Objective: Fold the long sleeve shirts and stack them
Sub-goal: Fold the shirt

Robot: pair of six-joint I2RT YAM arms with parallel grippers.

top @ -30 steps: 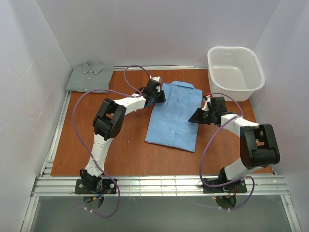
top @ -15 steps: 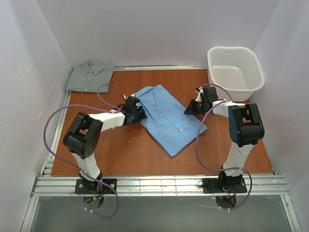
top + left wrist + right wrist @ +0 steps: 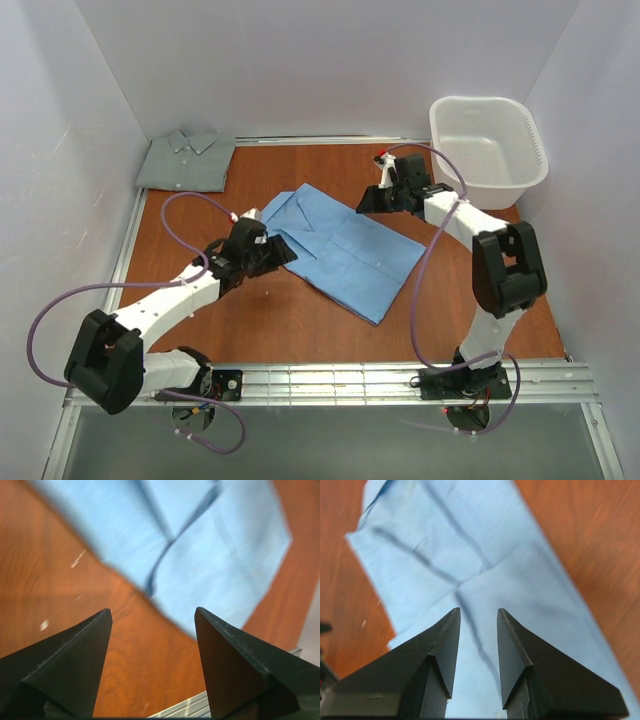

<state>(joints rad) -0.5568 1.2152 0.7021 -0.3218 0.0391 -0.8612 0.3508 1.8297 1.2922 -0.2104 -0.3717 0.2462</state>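
Mid-table, swung folded blue shirt (image 3: 345,255) diagonal, then let go. Holding nothing now: left gripper (image 3: 283,250) spread wide, right gripper (image 3: 362,204) narrowly parted. Likely ready for stacking with grey-green shirt (image 3: 185,160).

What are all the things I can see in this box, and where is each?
blue shirt: one, sky-blue, folded, aslant mid-table
grey-green shirt: one, grey-green, folded, far left corner
basket: one, white, far right corner
table: one, reddish-brown, under everything
cables: two, purple, looping by the arms
arms: two, white and black, from the near edge
left claw: one, black, open, at the blue shirt's left edge
right claw: one, black, slightly open, over its far edge
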